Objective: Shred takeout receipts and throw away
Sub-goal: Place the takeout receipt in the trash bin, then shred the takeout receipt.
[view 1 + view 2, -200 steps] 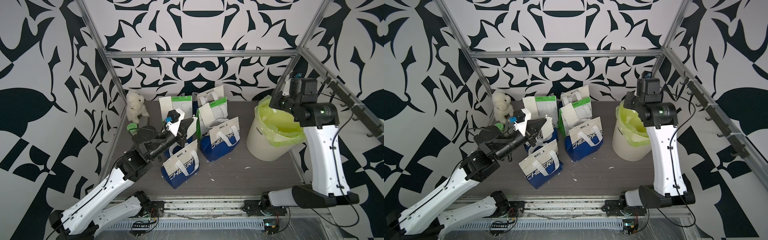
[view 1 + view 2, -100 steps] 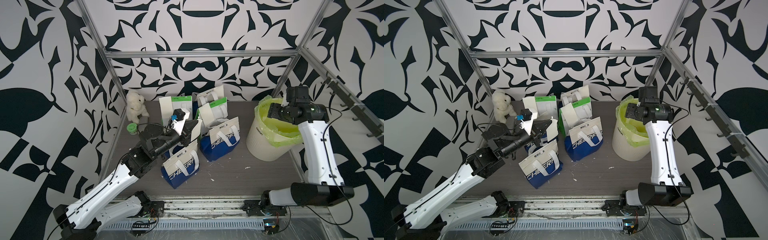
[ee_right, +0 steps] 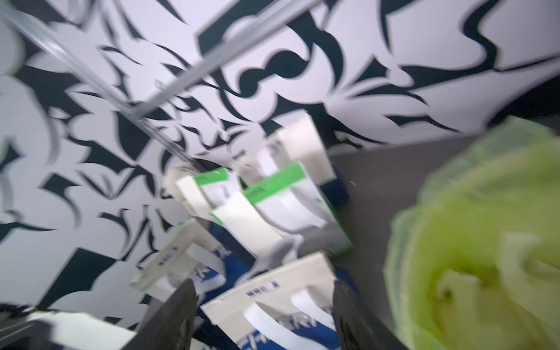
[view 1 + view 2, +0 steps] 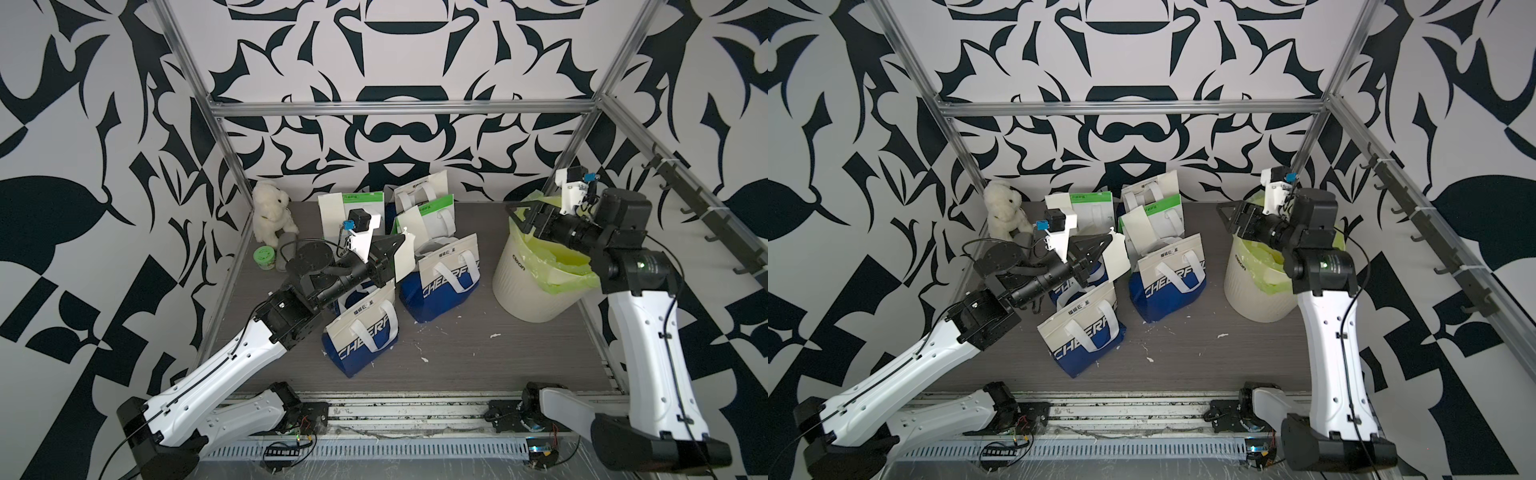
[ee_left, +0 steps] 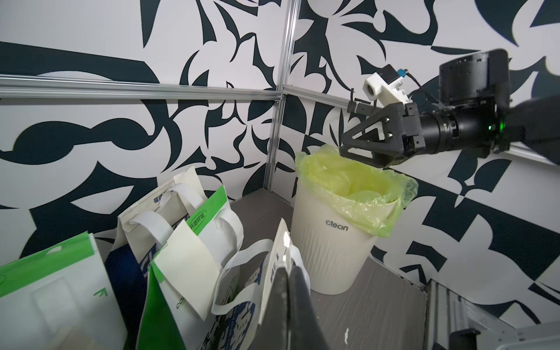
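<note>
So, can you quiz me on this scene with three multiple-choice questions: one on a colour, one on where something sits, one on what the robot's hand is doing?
1. What colour is the plastic liner in the cream plastic waste bin?
A. black
B. yellow-green
C. blue

2. Where is the white plush toy?
A. in the far corner, next to a small green round tub
B. inside that bin
C. lying in front of the bin

3. What is the left gripper doing?
A. open and empty
B. shut on the plush toy
C. shut on a cream-white paper receipt

Answers:
1 B: the liner folds yellow-green over the bin's rim in both top views.
2 A: the toy sits where the walls meet, with the tub just in front of it.
3 C: the slip sticks out from the closed jaws.
</note>
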